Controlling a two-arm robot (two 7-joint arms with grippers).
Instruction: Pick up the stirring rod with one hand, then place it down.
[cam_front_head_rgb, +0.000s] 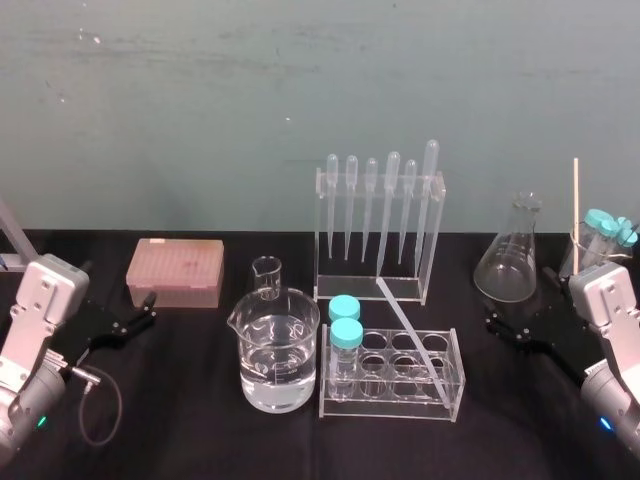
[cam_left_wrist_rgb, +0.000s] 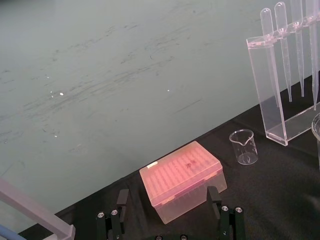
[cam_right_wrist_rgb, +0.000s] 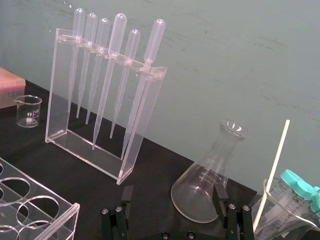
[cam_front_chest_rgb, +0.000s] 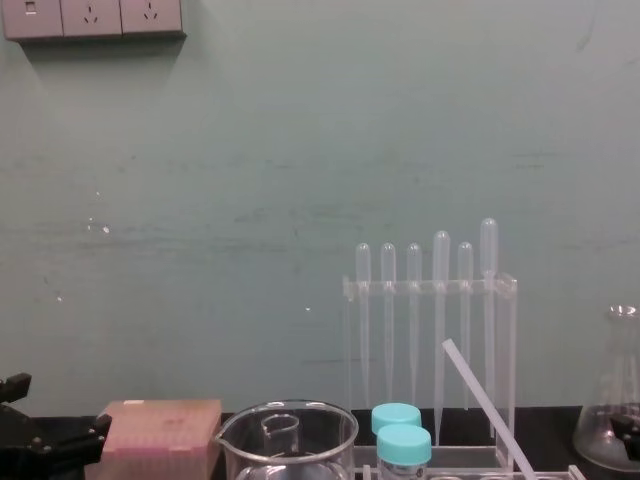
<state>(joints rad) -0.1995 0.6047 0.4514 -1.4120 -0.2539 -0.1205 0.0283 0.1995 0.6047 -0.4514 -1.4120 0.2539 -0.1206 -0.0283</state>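
Observation:
The stirring rod (cam_front_head_rgb: 412, 333) is a thin translucent rod. It lies slanted across the clear test tube rack (cam_front_head_rgb: 440, 402), and its far end sticks up in front of the pipette rack (cam_front_head_rgb: 432, 240). In the chest view the stirring rod (cam_front_chest_rgb: 487, 405) rises leftward in front of the pipettes. My left gripper (cam_front_head_rgb: 148, 310) rests low at the table's left, open and empty, facing the pink tip box (cam_left_wrist_rgb: 182, 180); its fingers (cam_left_wrist_rgb: 122, 199) stand wide apart. My right gripper (cam_front_head_rgb: 515, 312) sits at the right, open, with fingers (cam_right_wrist_rgb: 218, 194) apart before the conical flask (cam_right_wrist_rgb: 207, 187).
A large beaker of water (cam_front_head_rgb: 278, 352) and a small beaker (cam_front_head_rgb: 266, 277) stand left of the racks. Two blue-capped tubes (cam_front_head_rgb: 345, 335) sit in the tube rack. A beaker at far right holds capped tubes (cam_front_head_rgb: 608, 228) and a cream stick (cam_front_head_rgb: 576, 210).

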